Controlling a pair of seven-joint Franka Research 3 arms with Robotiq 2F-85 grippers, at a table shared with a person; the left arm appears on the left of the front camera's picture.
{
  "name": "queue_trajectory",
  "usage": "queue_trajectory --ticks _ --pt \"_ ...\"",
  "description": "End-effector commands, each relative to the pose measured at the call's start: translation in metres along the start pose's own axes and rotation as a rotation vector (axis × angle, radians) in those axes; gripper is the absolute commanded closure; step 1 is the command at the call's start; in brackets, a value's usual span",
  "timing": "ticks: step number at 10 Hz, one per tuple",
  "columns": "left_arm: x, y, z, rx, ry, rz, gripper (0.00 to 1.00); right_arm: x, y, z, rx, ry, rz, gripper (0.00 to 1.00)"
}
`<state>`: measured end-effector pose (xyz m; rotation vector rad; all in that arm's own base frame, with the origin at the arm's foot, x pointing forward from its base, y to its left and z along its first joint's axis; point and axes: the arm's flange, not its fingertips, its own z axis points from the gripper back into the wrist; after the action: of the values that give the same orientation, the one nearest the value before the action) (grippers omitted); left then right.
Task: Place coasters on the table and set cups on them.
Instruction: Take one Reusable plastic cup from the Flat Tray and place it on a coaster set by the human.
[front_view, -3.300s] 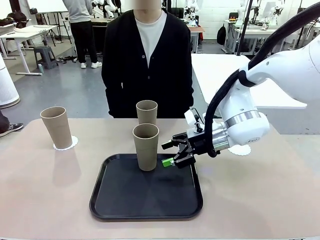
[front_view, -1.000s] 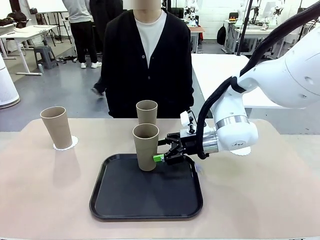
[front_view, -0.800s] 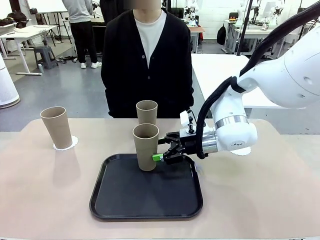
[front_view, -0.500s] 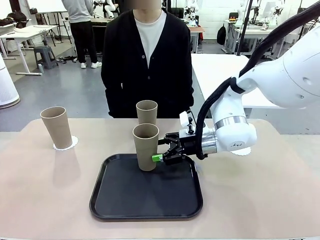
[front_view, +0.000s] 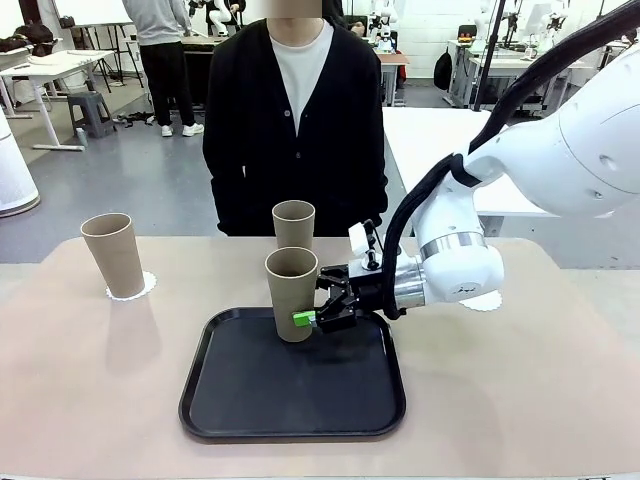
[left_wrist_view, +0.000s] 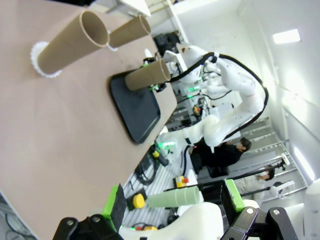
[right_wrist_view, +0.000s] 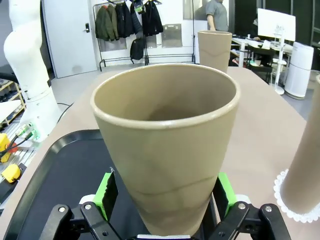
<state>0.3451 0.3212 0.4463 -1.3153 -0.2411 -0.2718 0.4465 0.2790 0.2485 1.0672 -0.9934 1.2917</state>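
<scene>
One tan cup (front_view: 291, 293) (right_wrist_view: 167, 150) stands on the black tray (front_view: 290, 390). My right gripper (front_view: 312, 316) (right_wrist_view: 164, 196) is open and low around this cup, a green pad on each side with a thin gap. A second cup (front_view: 112, 254) stands on a lacy coaster (front_view: 137, 287) at the table's (front_view: 90, 380) far left. The third cup (front_view: 293, 222) stands behind the tray on a coaster (right_wrist_view: 294, 202). A bare coaster (front_view: 484, 300) peeks out behind my right arm. My left gripper (left_wrist_view: 175, 200) is open and empty, far from all the cups.
A person in a black cardigan stands at the far edge, right behind the back cup, hands out of sight. A white table (front_view: 450, 140) lies beyond on the right. Bare tabletop stretches left and right of the tray.
My right gripper has slid left across the tray until its fingers flank the cup there. The cups and coasters have stayed put.
</scene>
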Motion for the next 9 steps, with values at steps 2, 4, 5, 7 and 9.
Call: queue_trajectory --ticks 2,4,5,7,9 --pt "0.000 -0.001 0.001 0.003 -0.006 0.000 0.00 0.002 -0.002 -0.017 0.001 -0.021 0.040 0.00" --pt "0.000 -0.001 0.001 0.003 -0.006 0.000 0.00 0.003 -0.003 -0.023 0.018 -0.021 0.039 0.00" --pt "0.000 -0.001 0.001 0.003 -0.006 0.000 0.00 0.004 -0.004 -0.025 0.016 -0.021 0.039 0.00" --pt "0.000 -0.001 0.001 0.003 -0.006 0.000 0.00 0.004 -0.006 -0.024 0.013 -0.023 0.034 0.00" --pt "0.000 -0.001 0.001 0.003 -0.006 0.000 0.00 0.006 -0.013 -0.027 0.008 -0.032 0.031 0.00"
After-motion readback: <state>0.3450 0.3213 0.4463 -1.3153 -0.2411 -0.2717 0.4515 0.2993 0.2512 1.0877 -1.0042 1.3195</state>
